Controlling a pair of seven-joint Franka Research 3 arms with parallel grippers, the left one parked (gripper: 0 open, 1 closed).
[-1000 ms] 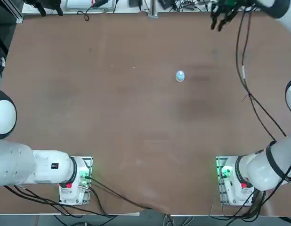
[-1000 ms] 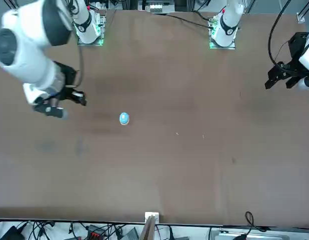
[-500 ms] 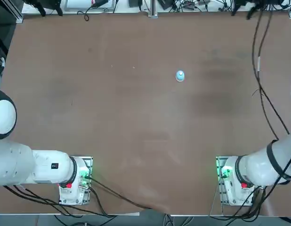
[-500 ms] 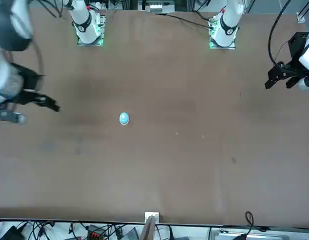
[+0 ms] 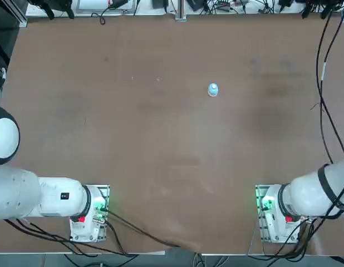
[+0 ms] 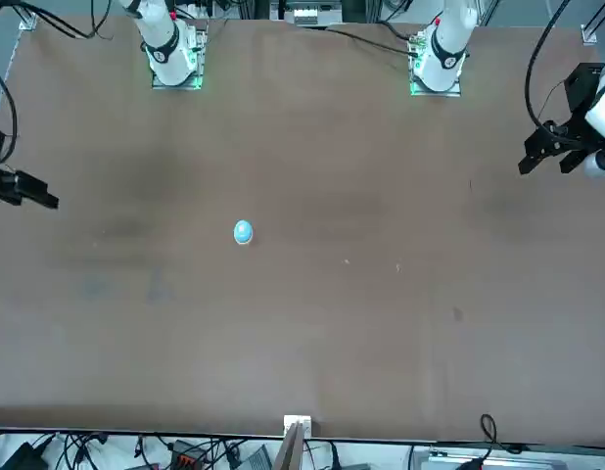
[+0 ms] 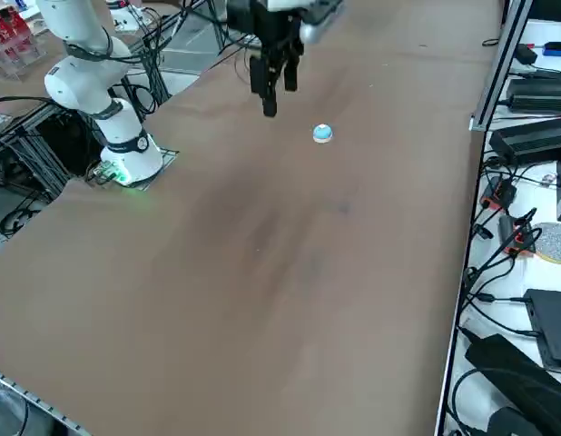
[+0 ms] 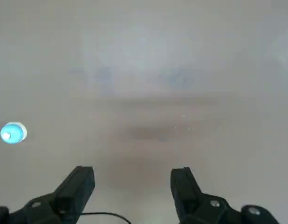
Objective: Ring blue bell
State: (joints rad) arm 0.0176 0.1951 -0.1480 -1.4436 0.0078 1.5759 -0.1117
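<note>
Since earlier, our right hand [image 8: 132, 186] has swung toward the table's right edge, open, empty. Bell [image 5: 212, 89] seems light; press its top button.

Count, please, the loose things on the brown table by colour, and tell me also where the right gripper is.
Light blue: 1, the blue bell, alone on the table.
Total: 1.
The right gripper is open, holds nothing, and hangs above the table, off to one side of the bell.
</note>
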